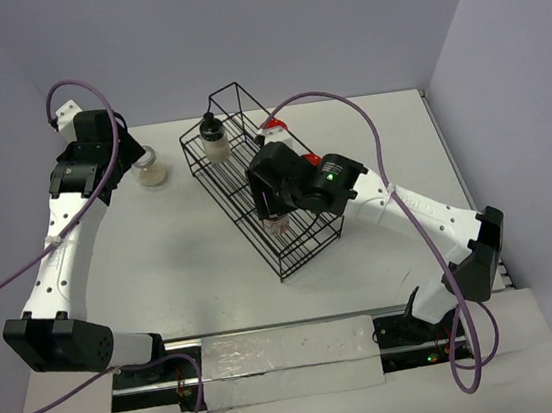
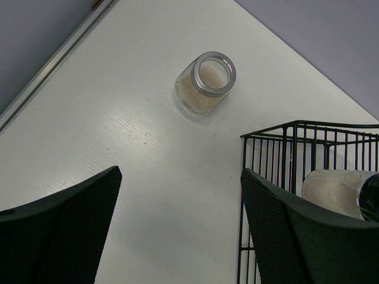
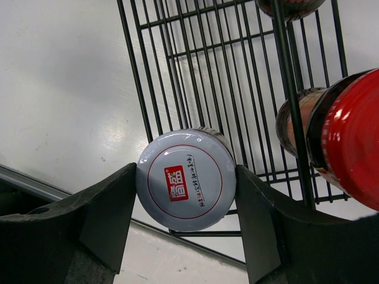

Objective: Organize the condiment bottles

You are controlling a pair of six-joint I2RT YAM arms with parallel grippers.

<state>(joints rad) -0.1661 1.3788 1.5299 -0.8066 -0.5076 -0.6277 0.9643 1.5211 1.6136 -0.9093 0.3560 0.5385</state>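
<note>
My right gripper (image 3: 186, 195) is shut on the white-lidded jar (image 3: 186, 179) and holds it upright over the near end of the black wire rack (image 3: 195, 71); in the top view the jar (image 1: 278, 226) shows under the wrist. A red-lidded jar (image 3: 352, 139) stands in the rack just to its right, and a second dark jar (image 3: 290, 5) stands farther back. The black-capped bottle (image 1: 212, 139) stands in the rack's far end. The clear jar with pale contents (image 2: 205, 83) stands on the table left of the rack. My left gripper (image 2: 180, 225) is open and empty, above and short of it.
The rack (image 1: 263, 183) lies diagonally across the table's middle. A metal rail (image 3: 35, 183) runs along the near table edge. Walls close off the back and right. A purple cable (image 1: 333, 99) arches over the rack's far right.
</note>
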